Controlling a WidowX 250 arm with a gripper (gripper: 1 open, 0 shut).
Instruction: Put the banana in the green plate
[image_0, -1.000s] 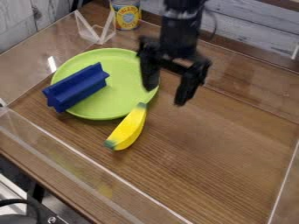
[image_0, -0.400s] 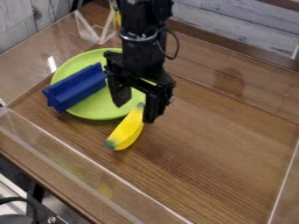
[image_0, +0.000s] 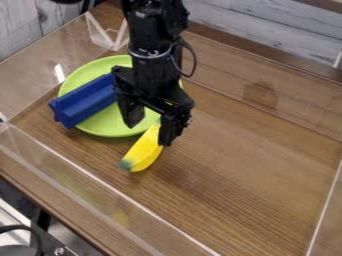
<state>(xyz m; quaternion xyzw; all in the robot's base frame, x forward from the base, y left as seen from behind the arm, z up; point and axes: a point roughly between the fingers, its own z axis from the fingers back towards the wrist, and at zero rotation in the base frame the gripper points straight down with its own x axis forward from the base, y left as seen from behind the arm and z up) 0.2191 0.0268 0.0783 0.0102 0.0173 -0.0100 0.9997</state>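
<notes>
The yellow banana lies on the wooden table just off the plate's near right rim, its greenish tip toward the front left. The lime-green plate sits at the left, with a blue ridged block resting on its left part. My black gripper points straight down over the banana's upper end, beside the plate's right edge. Its jaws stand open, one finger on the plate side and the other finger to the right, with nothing held. The arm hides part of the plate's right side.
A clear plastic wall runs along the front and left of the table. A yellow jar, now hidden behind the arm, and a clear plastic stand sit at the back. Bare wood extends to the right of the banana.
The gripper has moved left and toward the camera and come lower, from right of the plate to over the banana's upper end. Its jaws stayed open. Banana, plate and block have not moved.
</notes>
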